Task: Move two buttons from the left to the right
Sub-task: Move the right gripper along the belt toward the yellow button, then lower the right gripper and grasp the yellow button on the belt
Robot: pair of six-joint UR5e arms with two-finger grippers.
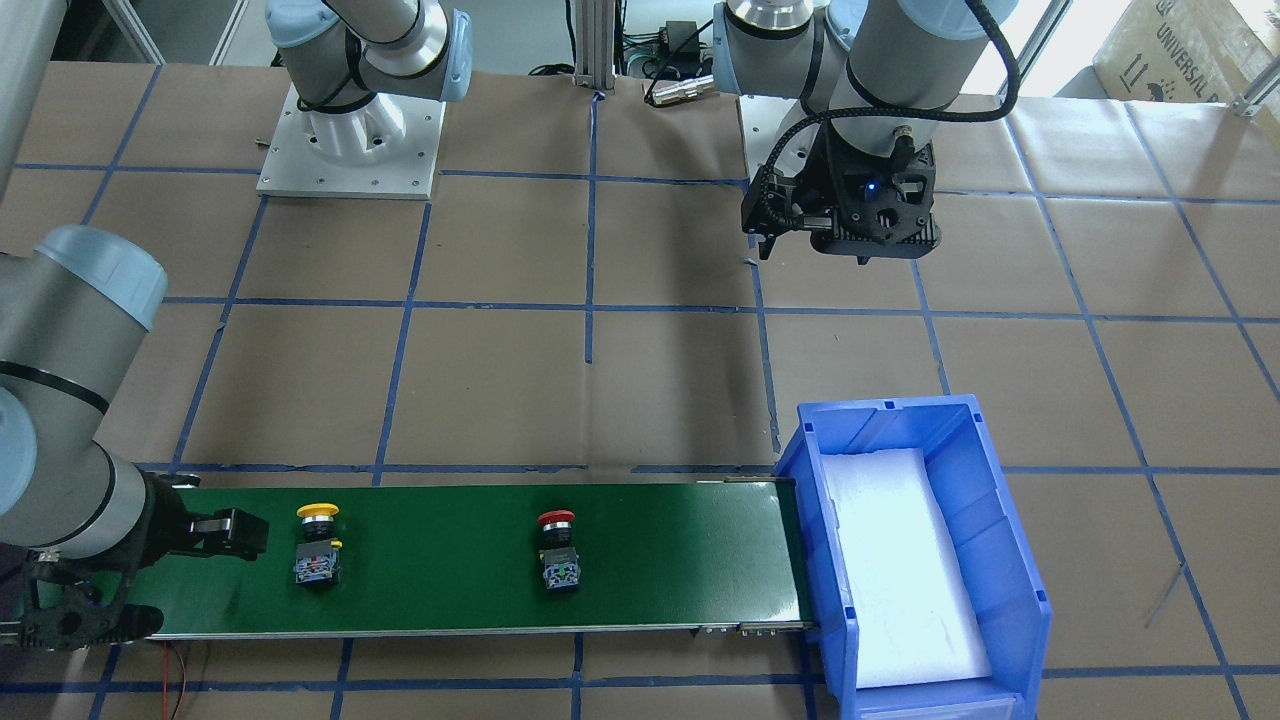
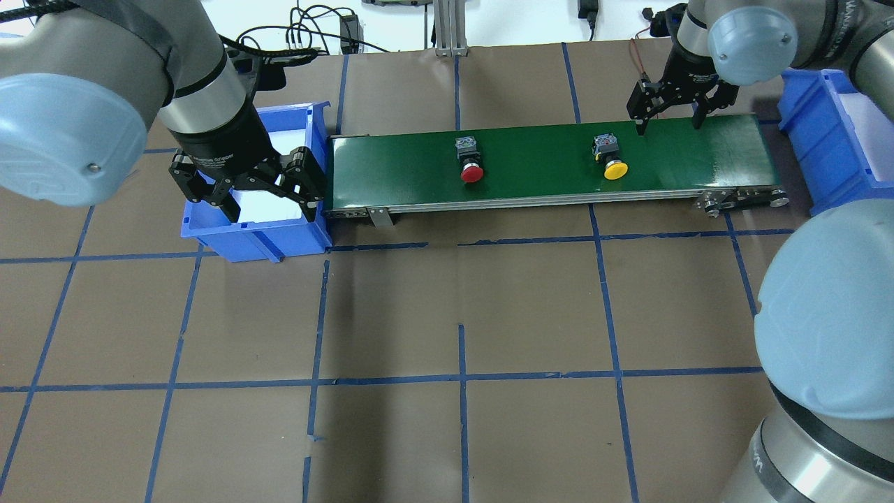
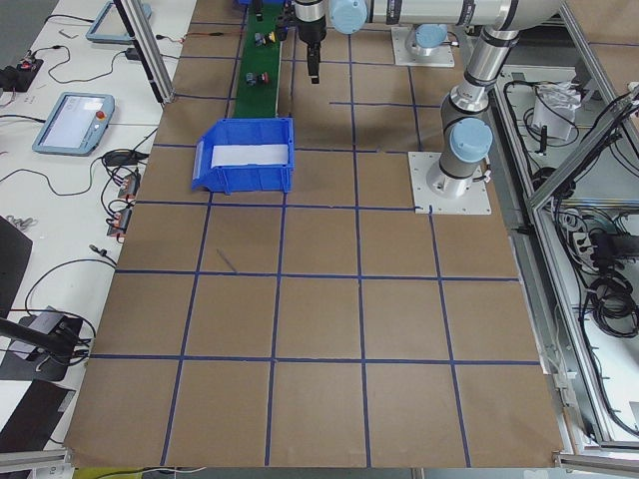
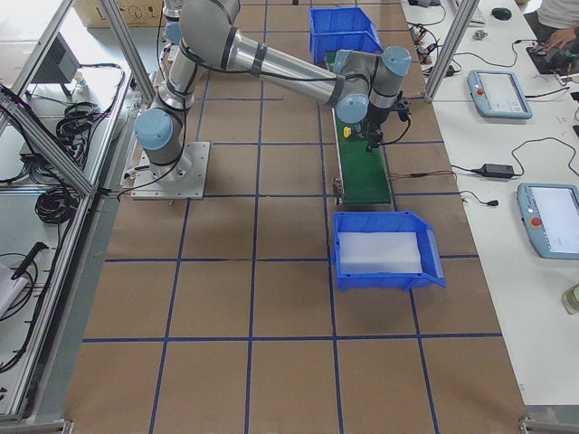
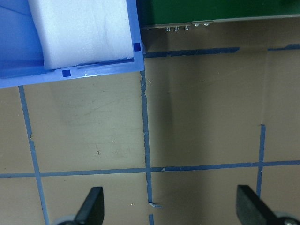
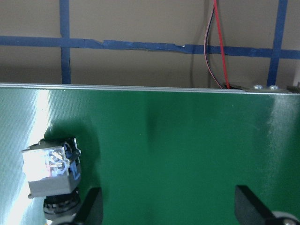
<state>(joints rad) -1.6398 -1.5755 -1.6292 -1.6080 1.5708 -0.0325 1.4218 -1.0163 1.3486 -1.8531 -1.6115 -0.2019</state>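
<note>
Green belt point(image 2: 545, 168) of a small conveyor runs across the far side of the brown paper tabletop point(image 2: 461, 314), which is gridded with blue tape. You have both buttons lying on their sides on this belt, caps pointing toward the robot's base.

- The red button point(image 2: 468, 159) lies about a third of the way along the belt from its left end.
- The yellow button point(image 2: 609, 157) lies further toward the robot's right and well apart from the red one.
- Each shows a black collar and a grey contact block.

Right gripper point(image 2: 669, 127): it hangs low over the belt, just to the right of the yellow button. Its fingers are spread wide with nothing held. In the right wrist view you see only bare green belt between the two fingertips. The yellow button's grey block sits at the lower left, just beside one fingertip and outside the gap. I cannot tell whether they touch. A red and black wire point(image 6: 220, 42) runs over the paper beyond the belt's far edge.

Left gripper point(image 2: 271, 213): its fingers are also spread apart and empty. It hangs above the tabletop on the robot's side of the blue bin point(image 2: 279, 237) at the belt's left end. In the left wrist view, brown paper and tape lines lie beneath the fingers, with the bin's corner higher in the frame. That bin holds a white foam pad point(image 5: 79, 28).

A second blue bin point(image 2: 814, 140) stands past the belt's right end.
</note>
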